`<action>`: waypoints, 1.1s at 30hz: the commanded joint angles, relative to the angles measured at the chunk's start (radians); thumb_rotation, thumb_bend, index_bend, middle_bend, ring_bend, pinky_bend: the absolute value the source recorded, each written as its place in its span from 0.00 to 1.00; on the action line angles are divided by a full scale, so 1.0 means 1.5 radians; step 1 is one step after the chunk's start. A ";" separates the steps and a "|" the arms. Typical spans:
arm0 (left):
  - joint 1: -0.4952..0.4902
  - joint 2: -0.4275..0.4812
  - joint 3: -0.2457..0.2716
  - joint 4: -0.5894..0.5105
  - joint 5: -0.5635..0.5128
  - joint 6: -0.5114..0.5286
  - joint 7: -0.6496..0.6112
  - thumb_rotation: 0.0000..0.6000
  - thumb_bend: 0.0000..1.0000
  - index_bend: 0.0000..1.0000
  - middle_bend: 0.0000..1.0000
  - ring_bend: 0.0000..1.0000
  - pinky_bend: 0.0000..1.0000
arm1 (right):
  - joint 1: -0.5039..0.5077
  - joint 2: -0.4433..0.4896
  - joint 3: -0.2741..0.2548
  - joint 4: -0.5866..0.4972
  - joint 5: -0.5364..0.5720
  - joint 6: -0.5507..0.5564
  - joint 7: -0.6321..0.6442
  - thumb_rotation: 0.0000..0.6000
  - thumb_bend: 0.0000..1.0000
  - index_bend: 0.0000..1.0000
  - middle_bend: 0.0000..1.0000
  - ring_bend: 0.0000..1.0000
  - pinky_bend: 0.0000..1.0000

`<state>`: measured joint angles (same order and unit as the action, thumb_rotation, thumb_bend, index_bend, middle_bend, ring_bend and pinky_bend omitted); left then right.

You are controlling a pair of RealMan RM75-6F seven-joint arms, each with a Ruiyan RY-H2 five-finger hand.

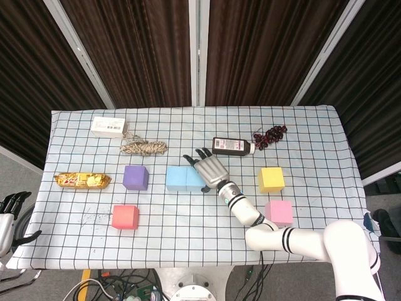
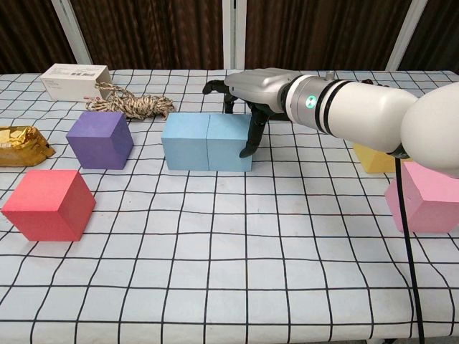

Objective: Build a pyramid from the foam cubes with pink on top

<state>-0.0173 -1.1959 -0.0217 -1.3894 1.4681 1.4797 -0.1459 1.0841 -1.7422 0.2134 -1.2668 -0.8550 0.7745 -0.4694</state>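
Right hand [image 1: 210, 168], metallic and grey, is seen from the head view spread against the right-hand one of two matte pale-blue foam cubes [image 1: 186, 178] set flush; nothing is gripped. Left hand [image 1: 7, 210] is cropped at the frame edge, fingers apart. From the chest view, the square pink foam cube [image 2: 430, 195] is partly hidden behind the white forearm.
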 commanded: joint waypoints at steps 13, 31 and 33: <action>0.001 0.000 0.000 0.002 -0.001 -0.001 -0.001 1.00 0.00 0.13 0.13 0.11 0.19 | 0.000 -0.003 0.001 0.009 -0.006 -0.003 0.009 1.00 0.00 0.00 0.17 0.00 0.03; -0.002 0.012 -0.004 -0.016 0.000 0.001 0.005 1.00 0.00 0.13 0.13 0.11 0.19 | -0.038 0.118 -0.015 -0.124 -0.041 0.007 0.027 1.00 0.00 0.00 0.08 0.00 0.00; -0.004 0.016 -0.005 -0.025 0.000 -0.001 0.005 1.00 0.00 0.13 0.13 0.11 0.19 | -0.062 0.164 -0.024 -0.174 -0.059 0.028 0.036 1.00 0.00 0.00 0.07 0.00 0.00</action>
<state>-0.0211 -1.1758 -0.0279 -1.4205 1.4682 1.4803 -0.1390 1.0358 -1.5831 0.1972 -1.4362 -0.9050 0.7859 -0.4330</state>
